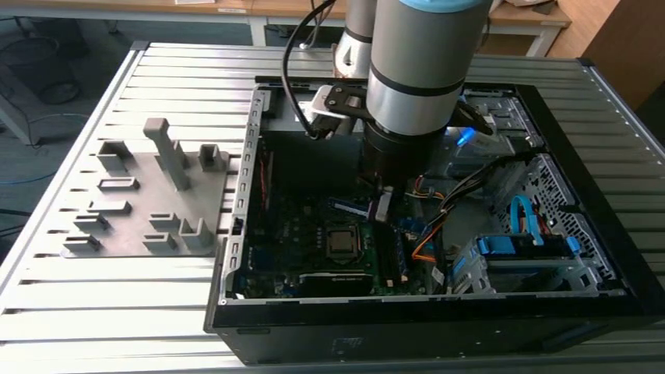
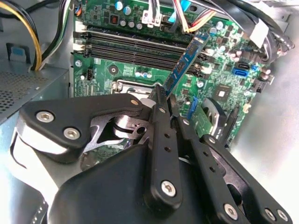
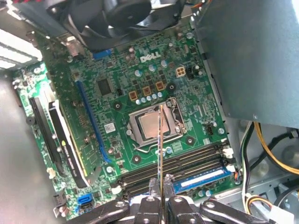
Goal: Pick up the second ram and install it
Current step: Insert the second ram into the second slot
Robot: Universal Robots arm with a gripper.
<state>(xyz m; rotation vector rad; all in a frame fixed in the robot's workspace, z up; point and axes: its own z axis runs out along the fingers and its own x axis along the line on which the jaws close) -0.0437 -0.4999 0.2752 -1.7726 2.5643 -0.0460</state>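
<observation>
pincer (image 3: 161,182) clamped on second ram (image 3: 161,140) | rams: 2 | other ram (image 3: 201,178) seated in motherboard (image 3: 117,79)

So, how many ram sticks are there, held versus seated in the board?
Held ram, in the tool: 1
Slotted ram: 1
Total: 2

arm (image 1: 416,70): 1 | pincer (image 2: 167,95): 1 | computer case (image 1: 437,315): 1 | motherboard (image 3: 117,70): 1 | processor socket (image 3: 152,126): 1 | memory sticks: 2, the second ram (image 2: 187,60) plus one seated stick (image 3: 201,178) | cooling fan (image 3: 121,18): 1 | grey fixture plate (image 1: 124,234): 1 | worktop (image 1: 311,62): 1
</observation>
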